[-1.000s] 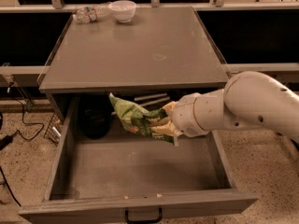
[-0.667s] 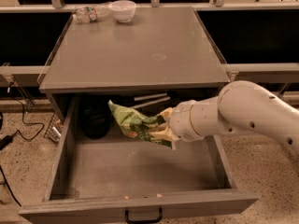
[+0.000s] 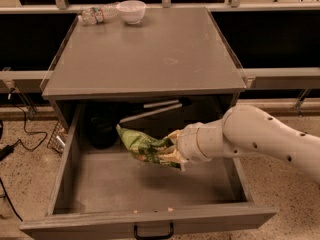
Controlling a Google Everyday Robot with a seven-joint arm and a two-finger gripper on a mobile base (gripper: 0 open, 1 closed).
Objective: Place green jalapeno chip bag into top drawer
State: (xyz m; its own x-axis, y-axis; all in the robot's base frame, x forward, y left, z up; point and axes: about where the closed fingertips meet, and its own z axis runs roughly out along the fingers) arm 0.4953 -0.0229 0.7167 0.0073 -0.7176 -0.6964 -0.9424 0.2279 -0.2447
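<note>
The gripper (image 3: 172, 151) is clamped on one end of the green jalapeno chip bag (image 3: 141, 145), which hangs in the air above the floor of the open top drawer (image 3: 150, 218), near its middle. If released from this height, the light bag may drift toward the dark object (image 3: 100, 130) at the drawer's rear left. It may also cling to a finger and lift out with the arm.

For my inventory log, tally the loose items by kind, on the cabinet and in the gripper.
Green jalapeno chip bag: 1, held in the gripper over the open top drawer.
Clear plastic bottle: 1, on the cabinet top.
White bowl: 1, on the cabinet top.
Total: 3.
</note>
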